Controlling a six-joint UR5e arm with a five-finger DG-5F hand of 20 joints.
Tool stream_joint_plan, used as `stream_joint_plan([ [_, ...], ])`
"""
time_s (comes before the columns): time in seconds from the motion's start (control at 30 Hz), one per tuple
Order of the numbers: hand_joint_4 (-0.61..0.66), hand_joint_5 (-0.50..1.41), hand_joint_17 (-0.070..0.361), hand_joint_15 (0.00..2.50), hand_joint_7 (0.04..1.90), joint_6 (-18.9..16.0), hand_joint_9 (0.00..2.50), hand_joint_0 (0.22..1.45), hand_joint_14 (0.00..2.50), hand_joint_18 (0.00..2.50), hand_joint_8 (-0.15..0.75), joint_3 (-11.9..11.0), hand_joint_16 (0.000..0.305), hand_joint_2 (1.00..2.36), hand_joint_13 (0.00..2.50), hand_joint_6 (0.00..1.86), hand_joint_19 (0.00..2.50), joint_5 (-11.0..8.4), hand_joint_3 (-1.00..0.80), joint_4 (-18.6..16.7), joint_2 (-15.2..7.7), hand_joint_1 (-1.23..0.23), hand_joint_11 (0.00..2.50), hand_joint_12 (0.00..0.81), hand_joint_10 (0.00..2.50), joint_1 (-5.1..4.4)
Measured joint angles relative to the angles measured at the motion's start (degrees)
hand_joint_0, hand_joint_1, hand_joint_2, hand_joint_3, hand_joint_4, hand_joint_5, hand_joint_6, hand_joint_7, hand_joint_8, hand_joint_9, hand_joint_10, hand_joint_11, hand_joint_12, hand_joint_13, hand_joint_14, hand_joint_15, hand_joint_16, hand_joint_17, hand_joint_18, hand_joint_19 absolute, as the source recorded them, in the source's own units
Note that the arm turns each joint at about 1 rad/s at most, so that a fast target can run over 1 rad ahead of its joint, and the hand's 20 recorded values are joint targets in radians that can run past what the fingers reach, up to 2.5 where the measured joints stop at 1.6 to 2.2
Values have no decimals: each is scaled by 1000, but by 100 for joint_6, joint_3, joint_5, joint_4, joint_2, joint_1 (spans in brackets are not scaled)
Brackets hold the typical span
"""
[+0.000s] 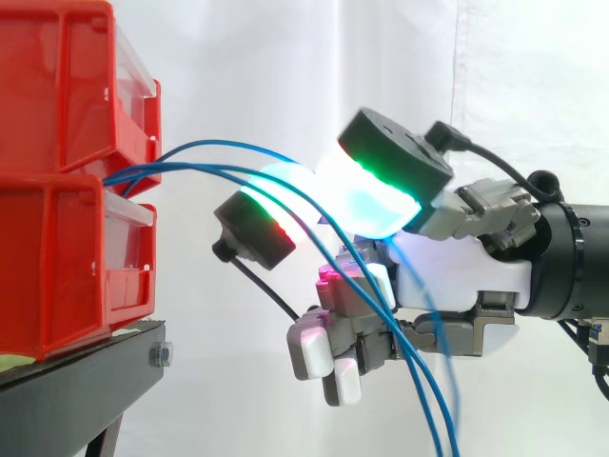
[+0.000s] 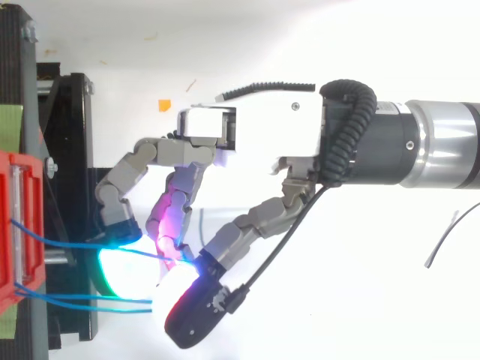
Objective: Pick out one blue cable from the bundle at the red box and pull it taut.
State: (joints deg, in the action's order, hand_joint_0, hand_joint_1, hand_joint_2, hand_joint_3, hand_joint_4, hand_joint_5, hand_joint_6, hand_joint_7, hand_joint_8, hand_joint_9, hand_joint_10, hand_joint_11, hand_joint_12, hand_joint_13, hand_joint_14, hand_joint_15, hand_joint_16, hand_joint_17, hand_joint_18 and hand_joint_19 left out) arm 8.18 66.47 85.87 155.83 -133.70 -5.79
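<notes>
I judge the job to be about half done. The hand (image 2: pixel 255 142) sits just off the red box (image 1: pixel 57 276), fingers curled, and its glowing pads (image 1: pixel 366 205) seem to have closed on one blue cable (image 2: pixel 82 244), pinching it where they meet, though the glow hides the contact itself. That cable leaves the gap between the stacked bins and arcs up to the pads with slack in it, so the pull is still to come. The other cables (image 2: pixel 90 300) run beside it, touch the pads and drop past the lower fingers, so I would watch that they do not come along. The bins stand on a black stand (image 1: pixel 76 381) before a white curtain (image 1: pixel 285 57). The floor below is white with a small orange mark (image 2: pixel 164 105).
</notes>
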Motion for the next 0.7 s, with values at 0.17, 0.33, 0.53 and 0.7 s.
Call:
stream_joint_plan([
  [0.17, -69, -68, 100, 513, 892, 0, 1343, 487, 21, 969, 282, -2, 44, 1000, 1058, 915, 630, 0, -500, 3, 1, -989, 820, 321, 31, -1],
  [0.33, -11, -71, 115, 509, 859, -1, 1349, 418, 19, 1005, 307, -2, 51, 1000, 1072, 883, 600, 0, -500, 7, 1, -901, 803, 349, 28, -1],
  [0.53, -2, -73, 120, 493, 824, 0, 1353, 424, 20, 1010, 319, -2, 54, 1000, 1074, 854, 611, 0, -500, 22, 1, -581, 770, 357, 27, -1],
  [0.7, -42, -76, 111, 515, 859, 0, 1340, 493, 21, 944, 292, -3, 49, 1000, 1046, 838, 677, 0, -500, 25, 2, -339, 762, 336, 26, -1],
])
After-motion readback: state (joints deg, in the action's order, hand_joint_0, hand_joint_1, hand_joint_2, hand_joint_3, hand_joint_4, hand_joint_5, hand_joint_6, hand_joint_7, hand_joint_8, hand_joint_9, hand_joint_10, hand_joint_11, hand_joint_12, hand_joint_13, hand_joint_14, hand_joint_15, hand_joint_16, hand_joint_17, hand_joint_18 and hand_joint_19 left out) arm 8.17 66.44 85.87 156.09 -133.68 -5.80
